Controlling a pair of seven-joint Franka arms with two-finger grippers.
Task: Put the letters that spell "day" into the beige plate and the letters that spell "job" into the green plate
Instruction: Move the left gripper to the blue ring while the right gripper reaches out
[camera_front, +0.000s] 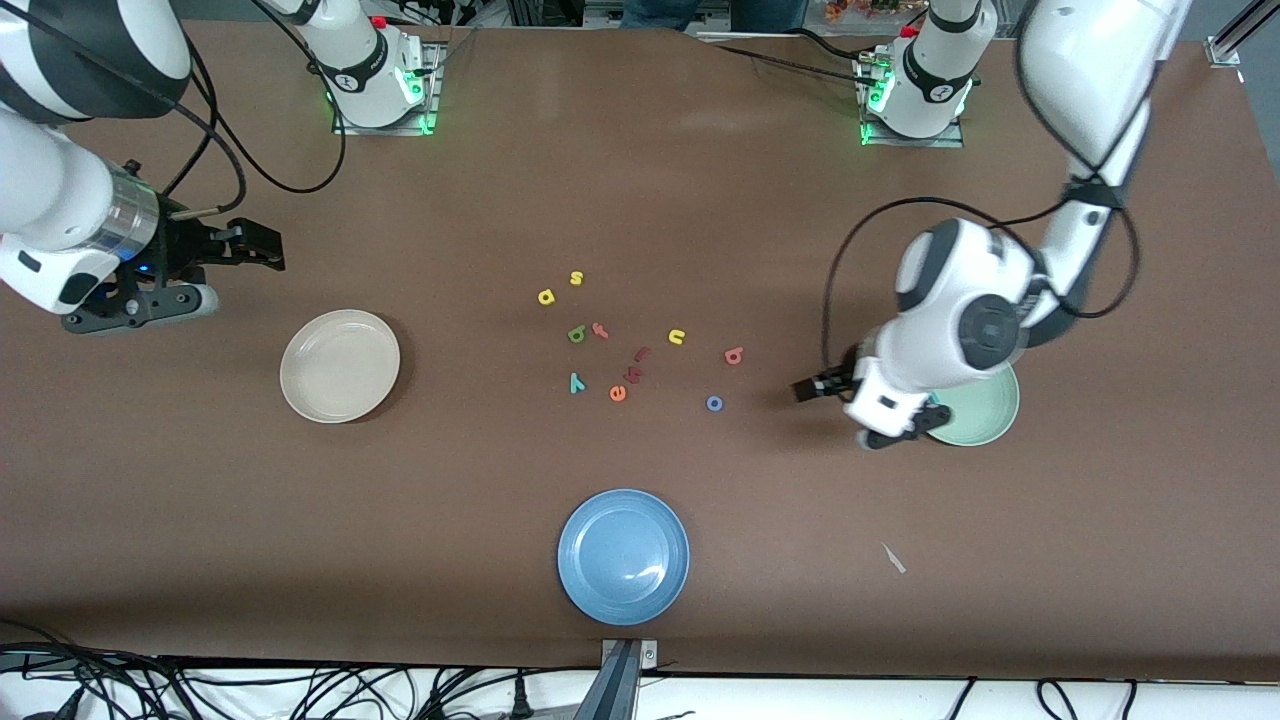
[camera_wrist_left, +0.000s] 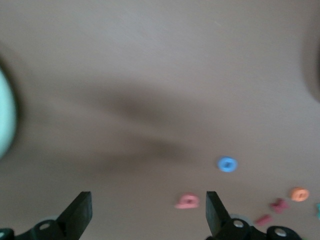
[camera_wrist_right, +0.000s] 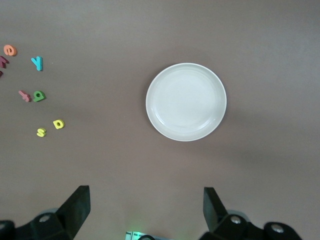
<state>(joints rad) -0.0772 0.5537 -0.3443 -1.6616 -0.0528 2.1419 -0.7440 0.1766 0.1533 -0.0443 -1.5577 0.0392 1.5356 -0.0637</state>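
Observation:
The beige plate (camera_front: 340, 365) (camera_wrist_right: 186, 102) lies bare toward the right arm's end. My right gripper (camera_front: 135, 305) (camera_wrist_right: 145, 210) hangs open beside it and is moving. In the middle lie the yellow "d" (camera_front: 546, 296) (camera_wrist_right: 58, 124), green "a" (camera_front: 577, 334) (camera_wrist_right: 39, 95), teal "y" (camera_front: 577, 382) (camera_wrist_right: 37, 62), pinkish "b" (camera_front: 733, 355) (camera_wrist_left: 187, 201) and blue "o" (camera_front: 714, 403) (camera_wrist_left: 227, 164). The left arm covers part of the green plate (camera_front: 985, 410) (camera_wrist_left: 5, 115). A teal speck (camera_front: 934, 399) shows on that plate; I cannot tell its shape. My left gripper (camera_front: 893, 432) (camera_wrist_left: 147, 215) is open and empty over the table at the plate's edge.
A blue plate (camera_front: 623, 555) sits near the front camera. Among the letters lie a yellow "s" (camera_front: 576, 278), a yellow "n" (camera_front: 677, 337), a red "f" (camera_front: 600, 329), an orange "e" (camera_front: 618, 393) and two dark red pieces (camera_front: 638, 364). A scrap (camera_front: 893, 558) lies on the table.

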